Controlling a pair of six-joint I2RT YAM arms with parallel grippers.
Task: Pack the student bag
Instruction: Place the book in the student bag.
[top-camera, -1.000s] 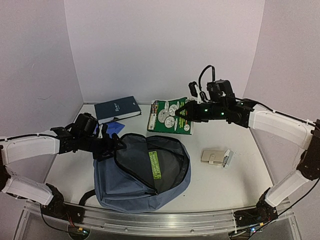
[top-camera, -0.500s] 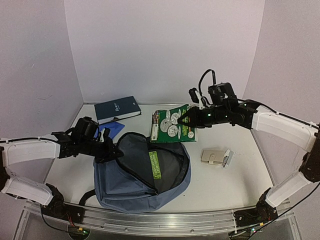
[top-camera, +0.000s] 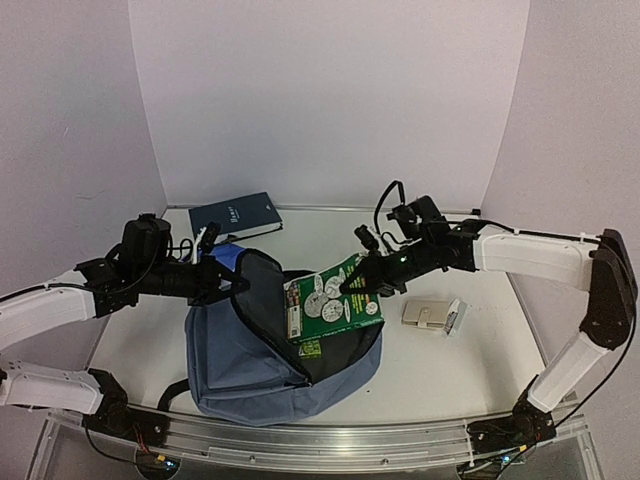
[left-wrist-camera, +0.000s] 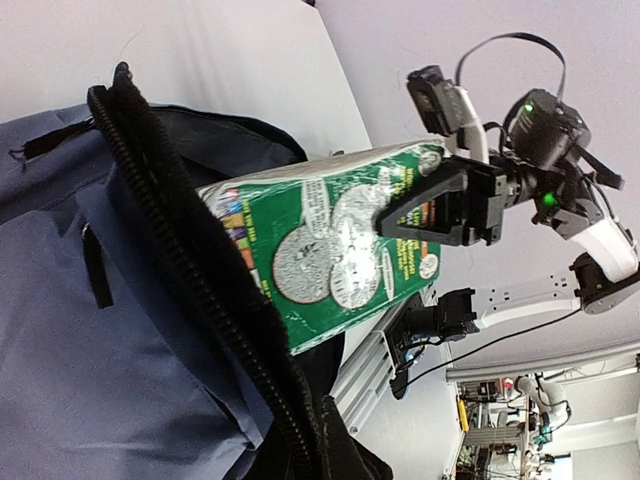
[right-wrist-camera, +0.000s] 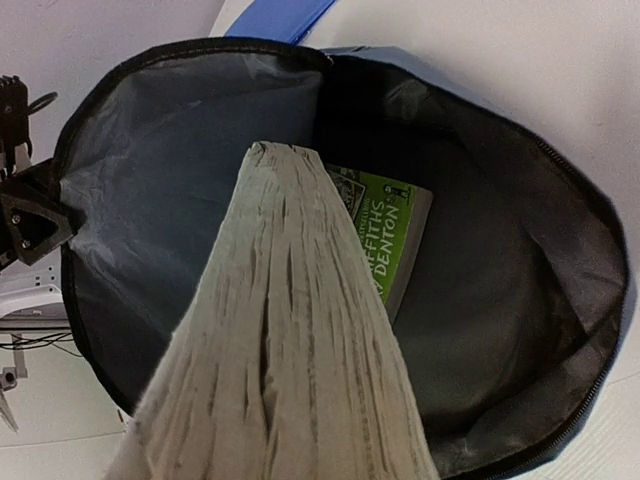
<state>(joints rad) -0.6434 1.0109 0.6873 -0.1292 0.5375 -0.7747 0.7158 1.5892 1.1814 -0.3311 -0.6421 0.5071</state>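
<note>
Both arms (top-camera: 535, 252) I drove wore smooth white plastic shells (top-camera: 45, 308) between black blocky joints (top-camera: 145, 238). A thin black cable (left-wrist-camera: 530, 36) looped over the right wrist, where tiny green lights (left-wrist-camera: 527, 106) glowed.

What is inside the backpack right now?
A lime-green book lies flat at the bottom of the backpack. The thick workbook in the right gripper hangs over the opening and hides whatever lies beneath it.
</note>
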